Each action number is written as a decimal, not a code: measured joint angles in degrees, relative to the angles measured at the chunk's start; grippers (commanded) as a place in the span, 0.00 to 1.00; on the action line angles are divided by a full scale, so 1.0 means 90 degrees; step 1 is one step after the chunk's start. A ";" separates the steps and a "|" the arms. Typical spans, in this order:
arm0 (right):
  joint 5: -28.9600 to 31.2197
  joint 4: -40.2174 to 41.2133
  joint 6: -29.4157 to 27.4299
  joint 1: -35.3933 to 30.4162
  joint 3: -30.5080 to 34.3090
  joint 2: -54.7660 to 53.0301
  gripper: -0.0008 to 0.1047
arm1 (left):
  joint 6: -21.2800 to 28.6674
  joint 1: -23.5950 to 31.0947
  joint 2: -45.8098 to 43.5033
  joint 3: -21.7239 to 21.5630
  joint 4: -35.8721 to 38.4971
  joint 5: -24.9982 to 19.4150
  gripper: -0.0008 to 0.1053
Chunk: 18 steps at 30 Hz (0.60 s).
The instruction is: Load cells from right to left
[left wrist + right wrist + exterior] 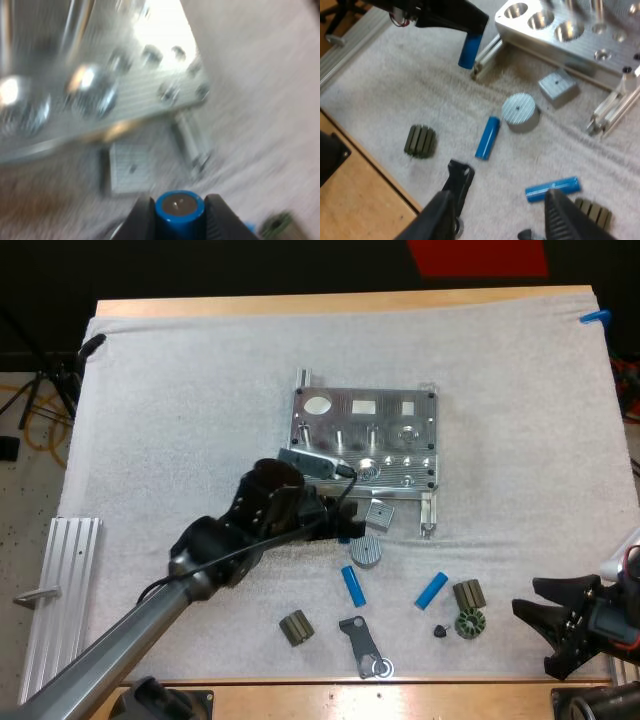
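The metal fixture lies mid-mat. At its near edge my left gripper is shut on a blue cylinder, held upright between the fingers, its top end facing the left wrist camera; from the right wrist view this held cylinder hangs well above the mat by the fixture. Two more blue cylinders lie loose on the mat. My right gripper hovers open at the near right, nothing between its fingers.
A round metal disc and a square metal block sit by the fixture's near edge. Ribbed dark parts, a toothed ring and a dark bracket lie near the front. An aluminium rail rests left of the mat.
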 measured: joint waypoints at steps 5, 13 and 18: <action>0.0000 -0.0328 0.0089 0.0000 0.0000 0.0000 0.40 | -0.0329 0.0000 -0.0616 0.0000 -0.0289 -0.0073 0.15; 0.0000 -0.0821 0.0567 0.0000 0.0238 0.0007 0.40 | -0.0449 0.0000 -0.1620 0.0000 -0.0567 -0.0633 0.15; -0.0053 -0.1350 0.0953 0.0000 0.0411 0.0016 0.40 | -0.0475 0.0000 -0.2001 0.0000 -0.0709 -0.0594 0.15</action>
